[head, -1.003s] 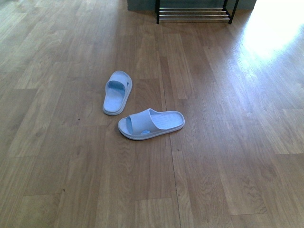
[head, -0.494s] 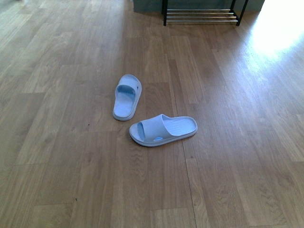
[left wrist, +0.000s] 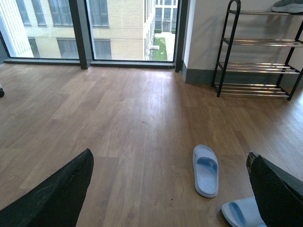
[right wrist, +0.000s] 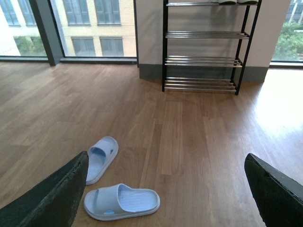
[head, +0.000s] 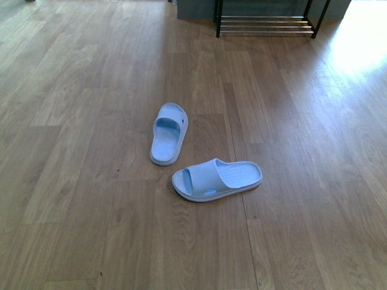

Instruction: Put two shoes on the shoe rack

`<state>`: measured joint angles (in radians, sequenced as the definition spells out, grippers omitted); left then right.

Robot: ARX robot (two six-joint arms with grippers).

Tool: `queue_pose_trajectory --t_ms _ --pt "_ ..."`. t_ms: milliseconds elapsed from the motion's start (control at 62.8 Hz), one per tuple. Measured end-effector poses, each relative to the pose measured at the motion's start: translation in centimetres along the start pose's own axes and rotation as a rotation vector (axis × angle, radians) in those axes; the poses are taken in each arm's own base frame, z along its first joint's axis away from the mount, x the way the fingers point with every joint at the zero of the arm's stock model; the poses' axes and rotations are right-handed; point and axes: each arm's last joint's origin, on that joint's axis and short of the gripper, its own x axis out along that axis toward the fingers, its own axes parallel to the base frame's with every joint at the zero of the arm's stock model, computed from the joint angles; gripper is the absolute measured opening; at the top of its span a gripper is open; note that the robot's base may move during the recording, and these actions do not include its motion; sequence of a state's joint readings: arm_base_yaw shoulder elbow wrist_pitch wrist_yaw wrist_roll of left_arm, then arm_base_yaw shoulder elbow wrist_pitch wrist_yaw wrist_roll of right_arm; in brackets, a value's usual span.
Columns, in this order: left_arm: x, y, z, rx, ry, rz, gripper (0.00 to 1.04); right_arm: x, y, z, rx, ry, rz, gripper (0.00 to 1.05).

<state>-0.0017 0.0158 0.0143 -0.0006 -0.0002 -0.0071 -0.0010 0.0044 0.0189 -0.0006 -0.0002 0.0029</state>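
Front view: we see one pale blue rubber slide (head: 169,133) lengthwise, toe toward the far black-framed chrome-rod shoe rack (head: 266,24). The second pale blue slide (head: 216,179) lies crosswise, toe left. Bare wooden floor (head: 314,151) lies all around. The left gripper (left wrist: 169,156) and right gripper (right wrist: 165,158) gape wide, empty.

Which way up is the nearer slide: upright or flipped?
Upright: the nearer slide lies sole-down on the floor, strap and footbed facing up.

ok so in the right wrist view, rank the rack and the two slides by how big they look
1. rack, clearly largest, though farthest away
2. near slide
3. far slide
The slides look like a matched pair. The near one may look bigger only because it is closer.
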Motion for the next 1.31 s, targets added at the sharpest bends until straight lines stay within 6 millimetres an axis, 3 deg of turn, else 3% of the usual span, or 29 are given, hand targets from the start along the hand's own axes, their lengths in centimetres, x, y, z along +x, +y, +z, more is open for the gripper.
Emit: queue_pose_trajectory --t_ms 1306 --pt "0.00 0.00 0.00 0.000 0.000 0.000 0.95 0.22 0.00 -0.25 -0.028 0.036 0.039 0.95"
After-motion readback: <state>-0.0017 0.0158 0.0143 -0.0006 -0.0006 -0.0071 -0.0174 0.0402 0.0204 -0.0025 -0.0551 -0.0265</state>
